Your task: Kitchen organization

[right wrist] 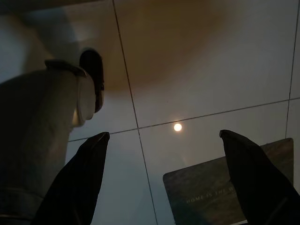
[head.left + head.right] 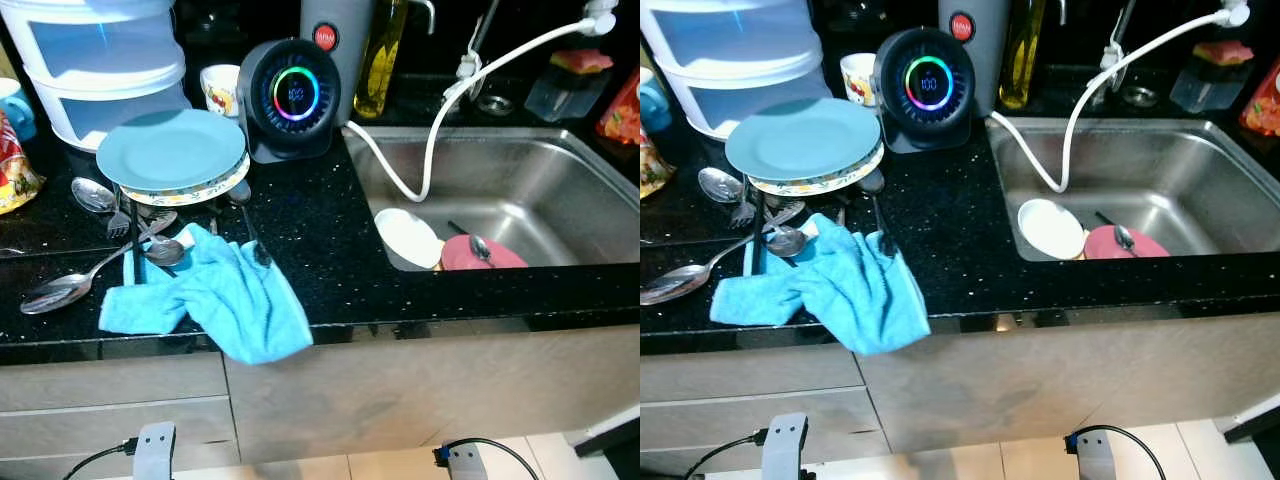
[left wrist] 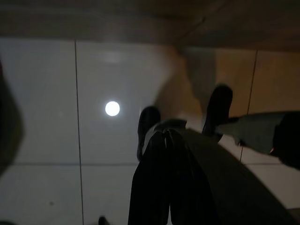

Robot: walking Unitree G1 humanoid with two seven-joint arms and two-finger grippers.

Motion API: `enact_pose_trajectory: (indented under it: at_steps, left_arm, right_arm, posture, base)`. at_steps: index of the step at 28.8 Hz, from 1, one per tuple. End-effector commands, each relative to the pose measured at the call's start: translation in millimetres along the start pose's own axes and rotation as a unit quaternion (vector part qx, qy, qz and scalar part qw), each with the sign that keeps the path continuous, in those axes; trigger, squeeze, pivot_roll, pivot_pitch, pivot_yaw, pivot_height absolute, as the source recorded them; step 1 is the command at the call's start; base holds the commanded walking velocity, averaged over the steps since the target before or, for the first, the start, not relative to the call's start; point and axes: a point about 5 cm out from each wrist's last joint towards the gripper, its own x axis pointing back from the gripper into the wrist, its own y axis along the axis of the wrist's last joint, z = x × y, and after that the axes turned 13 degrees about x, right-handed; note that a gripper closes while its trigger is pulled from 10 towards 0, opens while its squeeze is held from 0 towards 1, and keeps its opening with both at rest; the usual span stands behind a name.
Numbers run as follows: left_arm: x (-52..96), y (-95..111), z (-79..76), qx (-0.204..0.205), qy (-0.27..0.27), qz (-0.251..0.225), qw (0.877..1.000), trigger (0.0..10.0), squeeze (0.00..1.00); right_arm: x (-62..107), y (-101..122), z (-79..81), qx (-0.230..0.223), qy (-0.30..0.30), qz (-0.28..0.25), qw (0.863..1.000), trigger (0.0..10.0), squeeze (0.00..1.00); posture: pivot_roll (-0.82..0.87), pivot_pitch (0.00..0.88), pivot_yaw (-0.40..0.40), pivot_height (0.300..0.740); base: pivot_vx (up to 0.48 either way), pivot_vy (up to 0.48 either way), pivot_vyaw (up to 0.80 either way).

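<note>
A black countertop (image 2: 320,230) holds a light blue plate (image 2: 172,150) stacked on a patterned plate. In front of it lie several spoons (image 2: 60,290), a fork (image 2: 120,222) and a crumpled blue cloth (image 2: 215,295) that hangs over the counter's front edge. The steel sink (image 2: 540,170) on the right holds a white bowl (image 2: 408,238) and a pink dish (image 2: 490,255) with a spoon in it. Both arms are moving below the counter. My left gripper (image 3: 166,133) is shut over the tiled floor. My right gripper (image 1: 164,136) is open with nothing between its fingers.
A black round speaker (image 2: 290,98) with a glowing ring stands behind the plates. A white hose (image 2: 440,120) runs into the sink. White stacked containers (image 2: 100,60), a cup (image 2: 220,88) and an oil bottle (image 2: 382,55) line the back. Cabinet fronts (image 2: 400,390) lie below the counter.
</note>
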Motion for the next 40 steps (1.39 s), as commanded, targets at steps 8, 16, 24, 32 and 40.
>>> enact_pose_trajectory:
  at_steps: [8, 16, 24, 32, 40]
  left_arm:
    - [1.8, -17.9, 3.6, 0.024, 0.014, 0.04, 0.999, 10.0, 0.0]
    - [3.4, -24.4, 9.2, 0.035, 0.04, 0.047, 0.997, 10.0, 0.0]
    - [4.7, -27.8, 13.6, 0.044, 0.057, 0.054, 0.996, 10.0, 0.0]
    - [7.8, -25.2, 28.2, 0.095, 0.115, 0.031, 0.988, 10.0, 0.0]
    - [23.7, -1.7, 75.6, 0.222, 0.264, -0.083, 0.935, 10.0, 0.0]
  right_arm:
    - [0.5, -4.3, -1.2, 0.006, 0.001, 0.003, 1.0, 10.0, 0.0]
    - [0.5, -4.9, -1.1, 0.009, 0.002, 0.004, 1.0, 10.0, 0.0]
    - [0.6, -5.4, -1.2, 0.014, 0.003, 0.004, 1.0, 10.0, 0.0]
    - [0.5, -3.9, -0.8, 0.028, 0.007, 0.0, 1.0, 10.0, 0.0]
    - [0.2, 1.1, -1.3, 0.054, 0.013, -0.005, 0.998, 10.0, 0.0]
  posture:
    - [0.12, 0.059, -0.076, 0.74]
    - [0.12, 0.06, -0.076, 0.74]
    - [0.13, 0.064, -0.077, 0.74]
    - [0.14, 0.07, -0.079, 0.74]
    - [0.19, 0.09, -0.084, 0.74]
  base:
    - [0.0, -0.101, 0.0]
    - [0.0, -0.295, 0.0]
    - [0.0, 0.0, 0.0]
    - [0.0, 0.0, 0.0]
    - [0.0, 0.0, 0.0]
